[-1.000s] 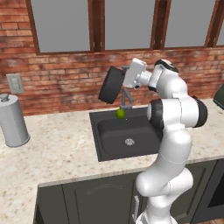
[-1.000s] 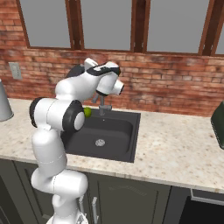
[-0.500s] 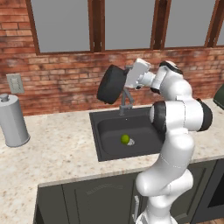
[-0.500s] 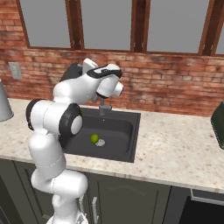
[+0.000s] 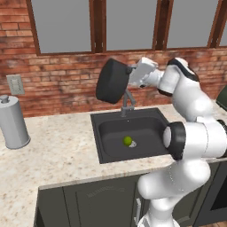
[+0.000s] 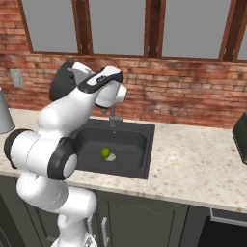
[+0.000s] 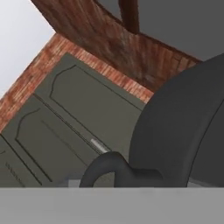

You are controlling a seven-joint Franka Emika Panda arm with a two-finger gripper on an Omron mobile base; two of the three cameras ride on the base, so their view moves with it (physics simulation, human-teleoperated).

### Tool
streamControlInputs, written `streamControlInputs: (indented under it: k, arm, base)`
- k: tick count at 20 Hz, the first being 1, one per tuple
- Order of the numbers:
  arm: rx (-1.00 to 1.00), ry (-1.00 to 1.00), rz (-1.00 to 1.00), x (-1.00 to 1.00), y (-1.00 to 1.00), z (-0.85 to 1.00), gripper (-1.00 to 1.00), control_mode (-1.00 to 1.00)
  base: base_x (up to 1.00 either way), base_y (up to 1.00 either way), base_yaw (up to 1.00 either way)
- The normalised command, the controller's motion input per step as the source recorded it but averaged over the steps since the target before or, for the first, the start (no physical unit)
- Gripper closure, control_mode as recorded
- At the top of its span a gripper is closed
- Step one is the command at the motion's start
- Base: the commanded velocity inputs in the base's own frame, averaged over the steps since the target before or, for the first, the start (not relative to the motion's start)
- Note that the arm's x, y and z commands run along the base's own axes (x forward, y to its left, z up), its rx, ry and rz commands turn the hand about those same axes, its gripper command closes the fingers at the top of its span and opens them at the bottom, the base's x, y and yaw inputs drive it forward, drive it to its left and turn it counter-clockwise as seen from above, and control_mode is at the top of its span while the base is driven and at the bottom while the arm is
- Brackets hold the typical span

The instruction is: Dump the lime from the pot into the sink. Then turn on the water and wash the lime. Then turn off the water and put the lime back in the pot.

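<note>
The pot [image 5: 112,81] was held tipped on its side high above the back of the sink [image 5: 100,124], its dark round underside turned toward the left base camera, and the hand [image 5: 131,73] was closed on it at its rim or handle, where the white wrist met the pot. In the hand view the pot [image 7: 183,131] loomed large with one looped handle [image 7: 103,168] curling beside it; the fingers themselves could not be made out there. The lime [image 5: 127,141] lay on the floor of the black basin, just beside the silver drain [image 5: 133,144], well apart from the pot; the right base view showed the lime [image 6: 105,153] the same way, next to the drain [image 6: 111,157]. By that, the dumping looked done, and the step in hand was probably to get rid of the pot before going for the water. To do it well, the pot should be rolled back upright before being lowered, then set flat on the speckled bench [image 5: 57,155] beside the basin, clear of the grey faucet [image 5: 127,104] just under it and of the metal canister [image 5: 14,122] at the far left. Setting it close to the sink would save travel later, when the lime must go back in.
</note>
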Motion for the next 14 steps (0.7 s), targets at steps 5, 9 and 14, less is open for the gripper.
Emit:
streamControlInputs:
  k: [5,9,14]
  arm:
    - [-0.24,-0.23,-0.06,-0.96,0.24,0.46,1.00,-1.00]
    - [-0.33,-0.27,-0.09,-0.80,0.12,0.44,1.00,-1.00]
    - [-0.37,-0.31,-0.13,-0.65,0.02,0.43,1.00,-1.00]
  base:
    - [0.00,0.00,0.00]
    - [0.00,0.00,0.00]
    - [0.00,0.00,0.00]
